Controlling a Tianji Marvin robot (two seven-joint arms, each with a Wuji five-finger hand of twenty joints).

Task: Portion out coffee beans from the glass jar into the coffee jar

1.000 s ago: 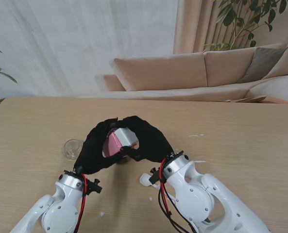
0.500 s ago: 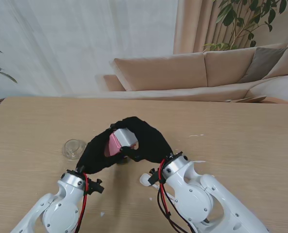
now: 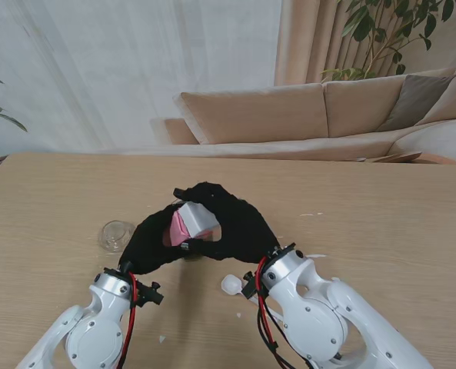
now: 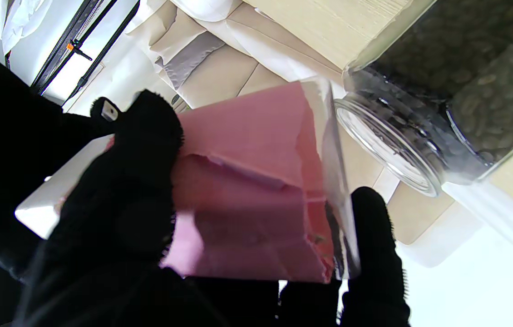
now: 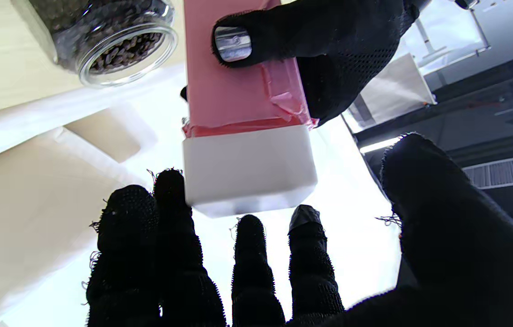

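Observation:
My left hand [image 3: 154, 242] is shut on the coffee jar [image 3: 181, 227], a pink-wrapped container with a white lid [image 3: 200, 217], held tilted above the table. My right hand [image 3: 239, 223] is cupped around the lid end. In the right wrist view its fingers [image 5: 170, 213] reach the lid [image 5: 247, 172] while the thumb stands apart from it. The glass jar of coffee beans [image 4: 442, 91] stands open on the table close beside the pink jar [image 4: 247, 195], also in the right wrist view as the bean jar [image 5: 115, 41]. From the stand it is mostly hidden under my hands.
A clear glass lid [image 3: 116, 234] lies on the table to the left of my hands. A white scoop [image 3: 231, 286] lies near my right wrist. The wooden table [image 3: 381, 231] stretches wide on both sides; a sofa stands beyond its far edge.
My right hand has slid farther over the white lid and its wrist moved right. My left fingers have closed on the jar's side.

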